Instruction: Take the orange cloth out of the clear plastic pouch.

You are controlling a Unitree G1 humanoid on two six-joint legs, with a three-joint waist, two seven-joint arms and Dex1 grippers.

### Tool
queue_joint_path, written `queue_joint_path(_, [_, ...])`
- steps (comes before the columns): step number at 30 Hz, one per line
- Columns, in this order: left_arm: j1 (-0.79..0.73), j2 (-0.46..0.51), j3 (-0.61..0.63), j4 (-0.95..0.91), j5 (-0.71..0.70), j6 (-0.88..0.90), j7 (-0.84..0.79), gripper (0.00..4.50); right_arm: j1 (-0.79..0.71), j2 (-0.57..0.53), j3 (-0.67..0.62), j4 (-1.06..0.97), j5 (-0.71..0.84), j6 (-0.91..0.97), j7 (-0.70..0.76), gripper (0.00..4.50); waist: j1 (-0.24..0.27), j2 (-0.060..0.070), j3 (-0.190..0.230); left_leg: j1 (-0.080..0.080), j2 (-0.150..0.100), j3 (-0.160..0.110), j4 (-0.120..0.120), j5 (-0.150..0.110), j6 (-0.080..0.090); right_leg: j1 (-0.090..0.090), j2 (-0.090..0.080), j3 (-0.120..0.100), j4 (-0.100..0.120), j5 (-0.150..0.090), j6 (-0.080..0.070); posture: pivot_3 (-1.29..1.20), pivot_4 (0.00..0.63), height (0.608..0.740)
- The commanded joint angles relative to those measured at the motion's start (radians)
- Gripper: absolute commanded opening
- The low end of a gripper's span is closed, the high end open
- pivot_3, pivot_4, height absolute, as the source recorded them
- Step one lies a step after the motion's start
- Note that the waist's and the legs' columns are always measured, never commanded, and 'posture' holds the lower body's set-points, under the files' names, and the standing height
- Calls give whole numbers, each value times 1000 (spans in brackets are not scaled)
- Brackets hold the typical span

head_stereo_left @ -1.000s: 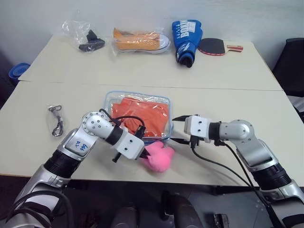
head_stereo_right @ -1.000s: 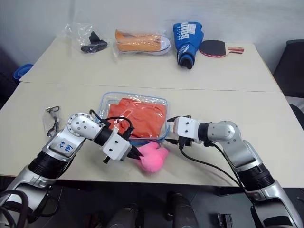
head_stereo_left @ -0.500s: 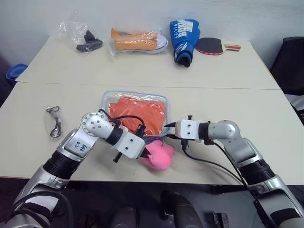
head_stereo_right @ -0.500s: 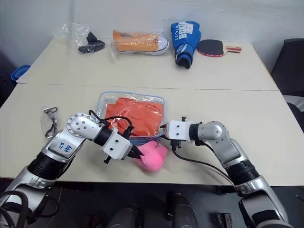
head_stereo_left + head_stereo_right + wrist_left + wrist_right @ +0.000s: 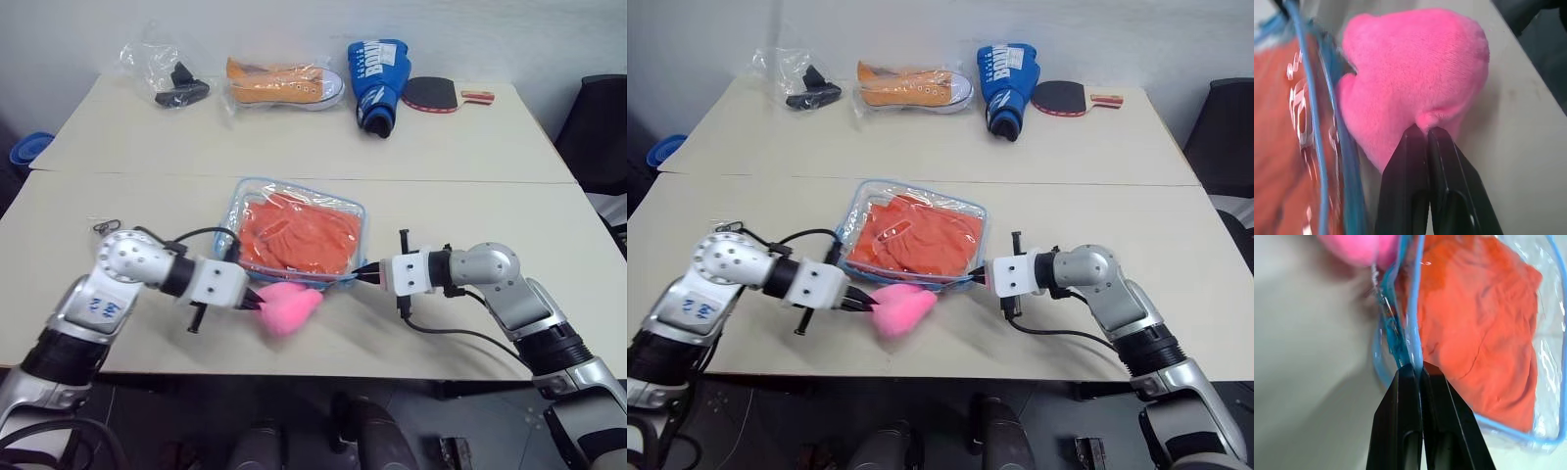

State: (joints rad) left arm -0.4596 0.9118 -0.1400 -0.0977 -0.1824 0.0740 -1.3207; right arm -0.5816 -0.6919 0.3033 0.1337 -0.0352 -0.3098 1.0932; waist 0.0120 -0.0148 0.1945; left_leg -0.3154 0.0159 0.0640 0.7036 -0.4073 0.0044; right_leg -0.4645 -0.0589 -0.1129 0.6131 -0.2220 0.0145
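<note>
From the head, the clear plastic pouch (image 5: 302, 235) lies flat on the near table (image 5: 460, 225), the orange cloth (image 5: 299, 235) inside it, wrinkled, filling most of it. My right gripper (image 5: 364, 275) comes in from the right with fingers closed on the pouch's near right blue edge. My left gripper (image 5: 253, 302) reaches in from the left, fingers pinched on a pink plush heart (image 5: 287, 305) that sits just in front of the pouch's near edge. On the far table: a crinkled bag with a black item (image 5: 174, 80), an orange sneaker in wrap (image 5: 284, 83), a blue boxing glove (image 5: 380, 70), a table-tennis paddle (image 5: 438, 93). A metal clip (image 5: 106, 227) lies by my left arm. Left wrist: both black fingers (image 5: 1415, 181) pressed together into a tuck of pink plush, the pouch's blue edging right beside the heart. Right wrist: fingers (image 5: 1410, 421) shut tight on the light-blue rim, cloth behind the clear film, heart beyond the rim.
</note>
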Motion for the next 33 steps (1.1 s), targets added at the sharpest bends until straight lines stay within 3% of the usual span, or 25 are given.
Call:
queue_joint_path(1, [59,87,181,-53,-121,195,22,0,-9,-62,-59,36,22,-86,28,54,-2,0,0,0,0,0,0,0,0,0,0,0,0,0,0,0,150,740])
queue_joint_path(6, [194,183,391,-38,-206,350,41,0,6,-104,-75,73,58,-159,64,54,-12,1,0,0,0,-1,0,0,0,0,0,-1,-1,0,0,0,150,740])
queue_joint_path(10, [264,227,477,72,-166,309,52,0,18,-122,-88,75,91,-188,92,54,-13,1,1,0,0,-1,0,0,0,0,0,-1,-1,0,0,0,150,740])
queue_joint_path(15, [279,259,495,245,-106,200,76,0,21,-141,-98,74,125,-197,127,54,-13,2,1,0,0,-1,-1,0,0,0,-1,-1,-1,0,-1,0,150,740])
queue_joint_path(25, [289,184,431,194,-125,211,119,0,29,-124,-103,42,145,-120,125,54,-13,2,1,1,0,0,-1,-1,-1,-1,-1,-1,0,0,-1,0,150,740])
queue_joint_path(28, [301,174,426,193,-109,211,143,664,55,-132,-113,4,161,-71,124,669,-13,2,1,1,0,0,-1,-1,-1,-1,-1,-1,0,0,-1,0,150,740])
queue_joint_path(33, [363,171,468,163,-143,247,141,2158,116,-152,-144,-73,187,4,116,2265,-13,2,1,1,0,0,-2,-1,-1,-1,-2,-1,0,0,-1,0,150,740])
